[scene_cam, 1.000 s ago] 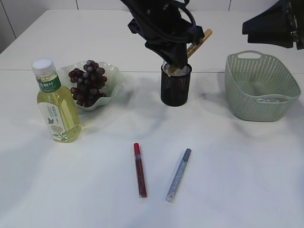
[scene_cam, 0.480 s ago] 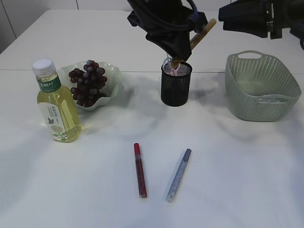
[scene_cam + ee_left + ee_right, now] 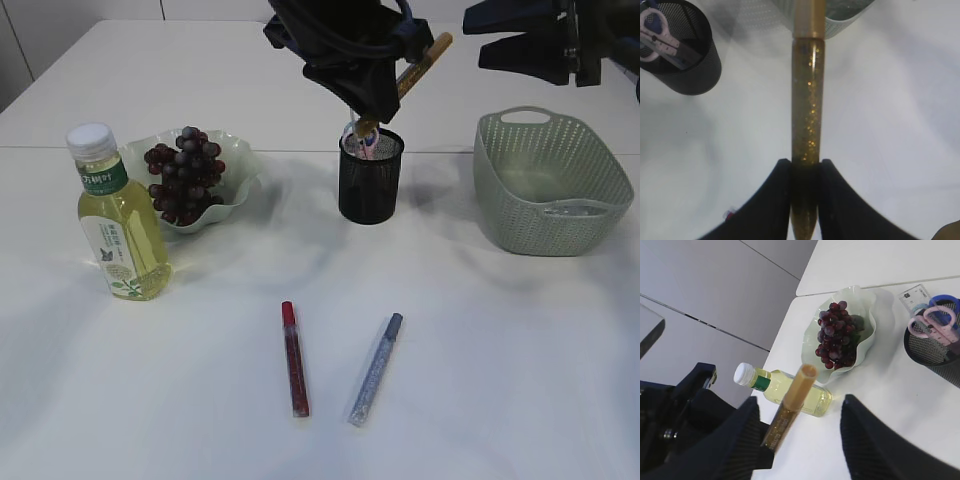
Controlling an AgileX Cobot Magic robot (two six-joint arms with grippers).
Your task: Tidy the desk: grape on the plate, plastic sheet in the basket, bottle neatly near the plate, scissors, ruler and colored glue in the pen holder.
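Observation:
My left gripper (image 3: 365, 105) is shut on a gold glitter glue pen (image 3: 420, 68) and holds it tilted just above the black mesh pen holder (image 3: 370, 185). The left wrist view shows the jaws (image 3: 805, 162) clamped on the pen (image 3: 807, 100). Pink and blue scissors (image 3: 935, 322) and a clear ruler (image 3: 915, 292) stand in the holder. A red glue pen (image 3: 294, 358) and a blue glue pen (image 3: 376, 368) lie on the table in front. Grapes (image 3: 185, 172) sit on the green plate (image 3: 240, 165), with the bottle (image 3: 115, 215) to its left. My right gripper (image 3: 530, 45) is open and empty, high at the right. I cannot make out the plastic sheet.
A green woven basket (image 3: 550, 185) stands at the right. The two arms are close together above the pen holder and basket.
My left gripper has risen a little above the pen holder with the gold glue pen. My right arm has swung leftward into the top right.

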